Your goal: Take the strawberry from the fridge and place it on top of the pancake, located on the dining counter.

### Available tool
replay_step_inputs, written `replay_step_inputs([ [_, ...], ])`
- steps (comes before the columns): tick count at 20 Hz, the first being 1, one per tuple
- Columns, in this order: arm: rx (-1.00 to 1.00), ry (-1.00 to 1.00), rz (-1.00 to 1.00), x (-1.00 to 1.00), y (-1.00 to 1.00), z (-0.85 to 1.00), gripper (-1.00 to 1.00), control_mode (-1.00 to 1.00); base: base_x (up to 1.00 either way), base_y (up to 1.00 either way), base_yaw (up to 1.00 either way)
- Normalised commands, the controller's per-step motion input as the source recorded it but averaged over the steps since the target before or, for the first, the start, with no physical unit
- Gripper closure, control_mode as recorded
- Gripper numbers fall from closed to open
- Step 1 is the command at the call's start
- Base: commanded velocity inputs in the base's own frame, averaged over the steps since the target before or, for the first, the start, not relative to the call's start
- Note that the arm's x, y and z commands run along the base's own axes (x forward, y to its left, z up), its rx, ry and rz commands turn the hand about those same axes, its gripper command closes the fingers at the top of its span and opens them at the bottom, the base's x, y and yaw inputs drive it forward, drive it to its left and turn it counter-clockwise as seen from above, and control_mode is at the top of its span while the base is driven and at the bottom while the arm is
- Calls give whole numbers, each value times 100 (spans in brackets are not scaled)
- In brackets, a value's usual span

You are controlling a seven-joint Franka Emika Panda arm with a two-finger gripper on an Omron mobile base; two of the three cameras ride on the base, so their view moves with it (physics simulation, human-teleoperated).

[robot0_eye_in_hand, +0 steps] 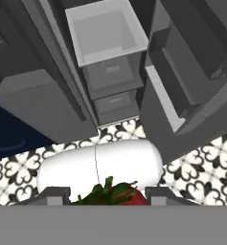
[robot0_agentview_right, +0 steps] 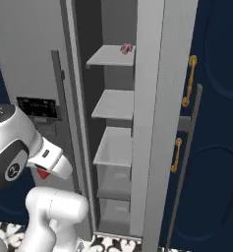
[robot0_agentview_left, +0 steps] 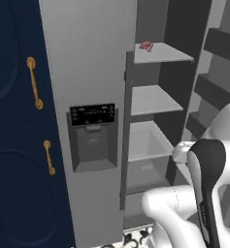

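Gripper (robot0_eye_in_hand: pixel 107 197): you see it at the bottom centre of the hand view, its two dark finger tips closed on the strawberry between them.
Strawberry (robot0_eye_in_hand: pixel 120 196): one, bright red with green leaves, bottom centre of the hand view, held in the jaws; in the right base view a bit of red shows under the white wrist at lower left, likely the same fruit.
Floor (robot0_eye_in_hand: pixel 201 165): black-and-white patterned tiles, across the lower half of the hand view below the held fruit.
Fridge (robot0_agentview_left: pixel 87 58): one tall grey unit, its right compartment standing open; you find it mid-frame in both base views.
Shelves (robot0_agentview_left: pixel 153 99): you can count two flat grey shelves in the open compartment, with drawers below them.
Meat-like piece (robot0_agentview_left: pixel 146 46): one, pinkish-red, on the top shelf, upper centre of the left base view.
Dispenser panel (robot0_agentview_left: pixel 92 115): black, on the closed left door; it carries small pale marks too fine for you to read.
Navy cabinets (robot0_agentview_left: pixel 14 145): left edge of the left base view, right edge of the right base view.
Gold handles (robot0_agentview_left: pixel 34 83): two on each side's cabinets.
Brands or labels: no writing is legible anywhere.
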Motion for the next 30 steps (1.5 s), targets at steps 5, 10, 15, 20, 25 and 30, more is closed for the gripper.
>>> replay_step_inputs([
  [5,0,0,0,0,0,0,100,100,-100,48,-15],
  [10,0,0,0,0,0,0,100,100,-100,2,-30],
  [15,0,0,0,0,0,0,100,100,-85,-34,-59],
  [20,0,0,0,0,0,0,100,100,-38,-25,-77],
  [25,0,0,0,0,0,0,100,100,-8,-41,-82],
  [30,0,0,0,0,0,0,100,100,11,-70,-77],
])
